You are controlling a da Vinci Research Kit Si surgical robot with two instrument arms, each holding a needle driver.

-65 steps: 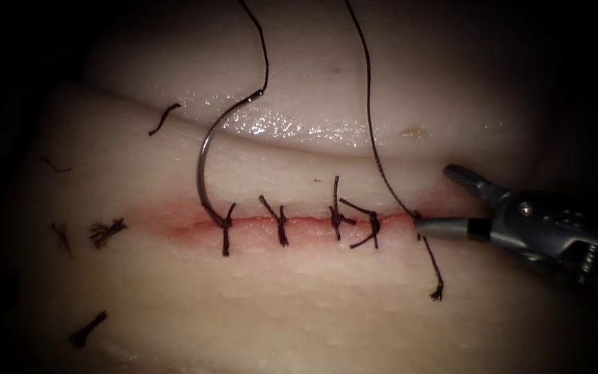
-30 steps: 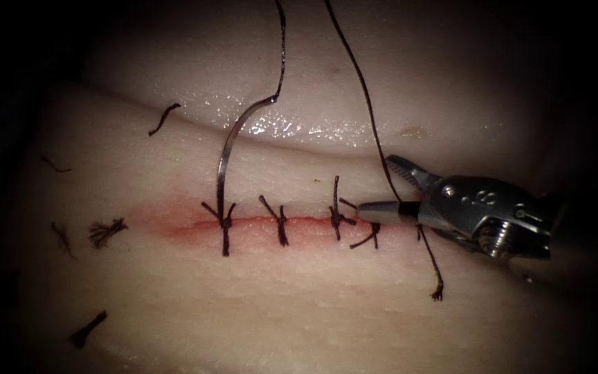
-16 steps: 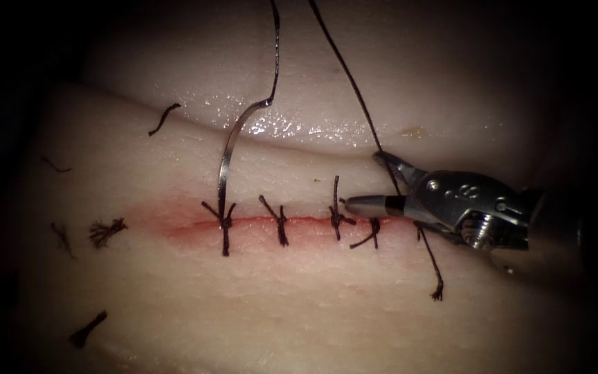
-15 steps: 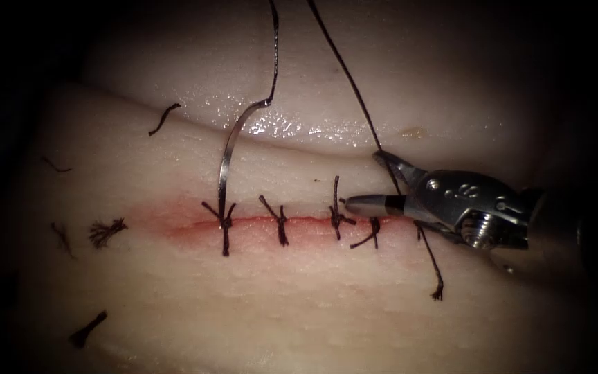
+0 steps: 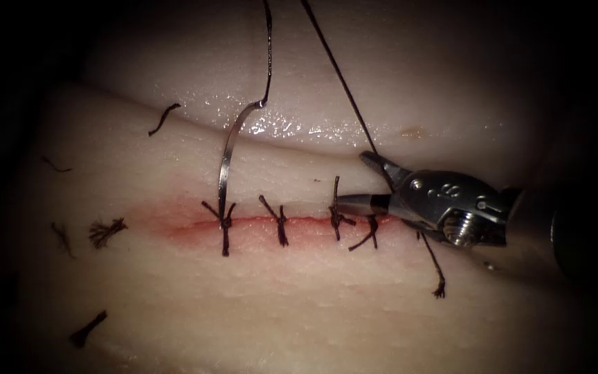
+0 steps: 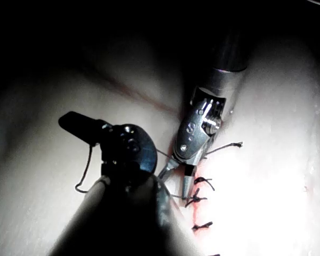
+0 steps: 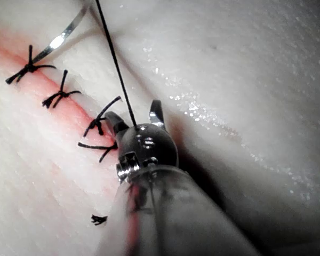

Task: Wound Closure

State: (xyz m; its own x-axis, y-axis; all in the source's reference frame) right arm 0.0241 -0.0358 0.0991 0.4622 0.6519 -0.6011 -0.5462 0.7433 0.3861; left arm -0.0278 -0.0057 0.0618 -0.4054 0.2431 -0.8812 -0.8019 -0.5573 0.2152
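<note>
Needle (image 5: 224, 170), thin stiff curved steel, likely slippery, stands free over the cut's (image 5: 264, 221) left stitch (image 5: 224, 225), best gripped mid-curve; right tool (image 5: 358, 181) gapes around thread (image 5: 337, 69), holding nothing; left tool's (image 6: 80, 124) state I cannot tell

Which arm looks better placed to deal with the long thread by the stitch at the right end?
Right, probably. The right tool has its jaws open astride the thread beside that stitch, holding nothing. Only it can cut thread. The needle hangs near the leftmost stitch.
</note>
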